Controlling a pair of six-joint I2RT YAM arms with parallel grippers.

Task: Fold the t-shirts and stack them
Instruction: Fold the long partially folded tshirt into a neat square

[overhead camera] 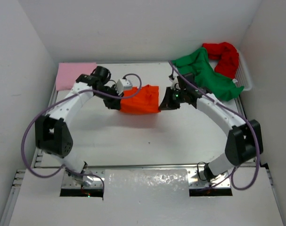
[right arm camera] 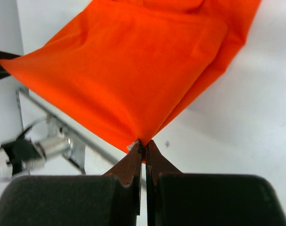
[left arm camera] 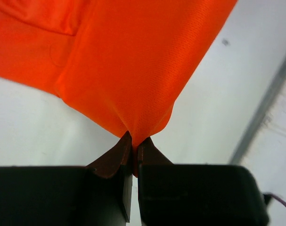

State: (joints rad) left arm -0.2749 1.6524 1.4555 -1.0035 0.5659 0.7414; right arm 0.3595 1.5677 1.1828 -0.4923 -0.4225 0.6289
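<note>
The orange t-shirt hangs stretched between both grippers over the middle of the table. My left gripper is shut on its left corner; the cloth runs up from the pinched tips. On the other side my right gripper is shut on the right corner, with the fabric fanning out from its tips. A folded pink t-shirt lies at the table's back left corner. The green t-shirt and the red t-shirt lie crumpled at the back right.
A white mesh basket holds the green and red shirts at the back right. White walls close in the table on three sides. A metal rail runs along the near edge between the arm bases.
</note>
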